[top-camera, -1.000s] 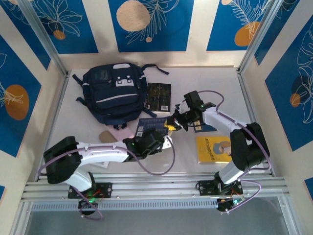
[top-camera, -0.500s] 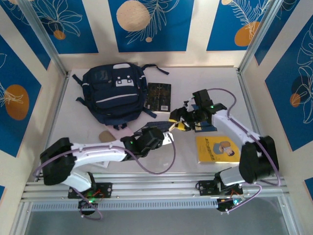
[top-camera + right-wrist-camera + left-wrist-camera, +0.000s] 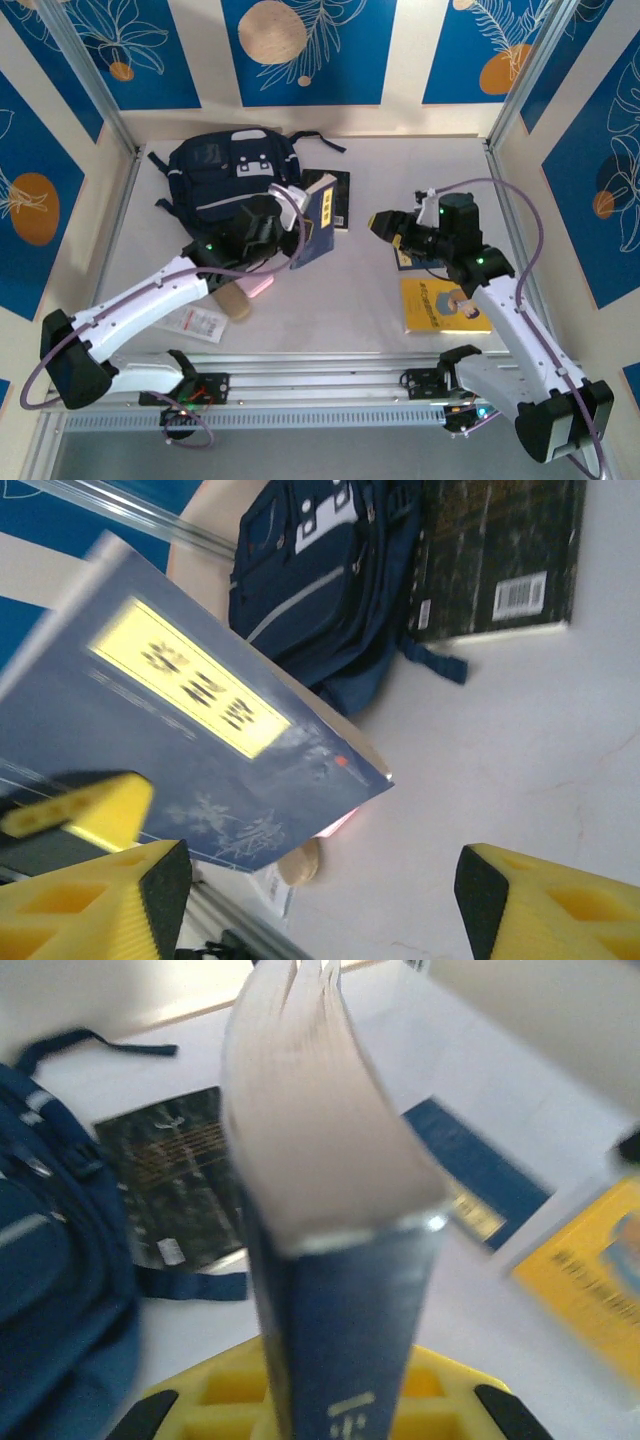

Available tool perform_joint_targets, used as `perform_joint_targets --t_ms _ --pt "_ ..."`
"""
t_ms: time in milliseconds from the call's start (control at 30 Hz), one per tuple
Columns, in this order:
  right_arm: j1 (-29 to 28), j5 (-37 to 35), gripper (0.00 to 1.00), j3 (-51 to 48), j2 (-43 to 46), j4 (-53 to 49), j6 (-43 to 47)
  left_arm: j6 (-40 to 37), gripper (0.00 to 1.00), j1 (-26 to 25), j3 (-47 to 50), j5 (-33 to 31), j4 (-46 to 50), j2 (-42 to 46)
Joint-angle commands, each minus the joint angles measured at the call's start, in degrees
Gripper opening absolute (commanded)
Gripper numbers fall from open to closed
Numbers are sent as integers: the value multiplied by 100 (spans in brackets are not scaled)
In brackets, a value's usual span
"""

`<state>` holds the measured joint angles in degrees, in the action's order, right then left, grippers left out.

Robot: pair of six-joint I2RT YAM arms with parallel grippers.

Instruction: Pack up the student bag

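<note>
White tabletop sits inside walls patterned blue and cream. We see the backpack lying at the far left, front patch up. Just to its right a dark book lies flat, and a yellow book lies near the right. The left gripper pinches a blue book by one end, lifted beside the backpack's right edge, pages fanning. The right gripper hangs to the right of it, fingers spread with nothing between them. A tan lump and a small card lie near left.
</note>
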<state>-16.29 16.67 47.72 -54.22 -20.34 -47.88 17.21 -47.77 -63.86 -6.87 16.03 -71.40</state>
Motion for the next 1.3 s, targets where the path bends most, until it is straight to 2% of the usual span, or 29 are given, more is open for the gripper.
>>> perform_joint_targets --t_ms 0,100,233,367,500,600,800,1000,1067,1100,1133,1200,1267 --pt "-74 710 77 -328 79 788 -621 1931 0 83 -2 734 -917 192" --pt "-279 958 85 -570 113 1284 -1150 2716 0 96 256 230 -1579 451" --pt "-708 548 100 -953 405 2078 -1734 3767 0 169 472 74 -1998 586" --pt "-955 425 100 -1262 256 3120 -2387 4674 0 210 792 215 -2463 618" --pt "-1133 359 98 -1412 -123 4166 -2846 5235 0 226 1012 364 -2735 642" --pt "-1242 245 89 -1417 -307 4792 -3030 5427 0 234 1081 440 -2794 662" --pt "-1339 -233 62 -1415 -137 5178 -3071 5622 0 236 1263 317 -2737 785" --pt "-1359 -390 32 -1168 -129 4939 -2904 5818 0 235 1375 510 -2911 629" --pt "-1361 -433 16 -1085 -142 4772 -2781 5807 0 233 1342 668 -2957 515" --pt "-1359 -466 8 -1026 -124 4585 -2691 5752 3 235 1304 729 -2944 478" --pt "-1358 -564 1 -975 -56 4329 -2547 5590 12 237 1252 785 -2858 457" --pt "-1329 -763 0 -912 131 3868 -2275 5076 32 242 1024 727 -2170 506" --pt "-1249 -922 0 -834 377 3258 -1940 4125 53 260 667 396 -1081 630"
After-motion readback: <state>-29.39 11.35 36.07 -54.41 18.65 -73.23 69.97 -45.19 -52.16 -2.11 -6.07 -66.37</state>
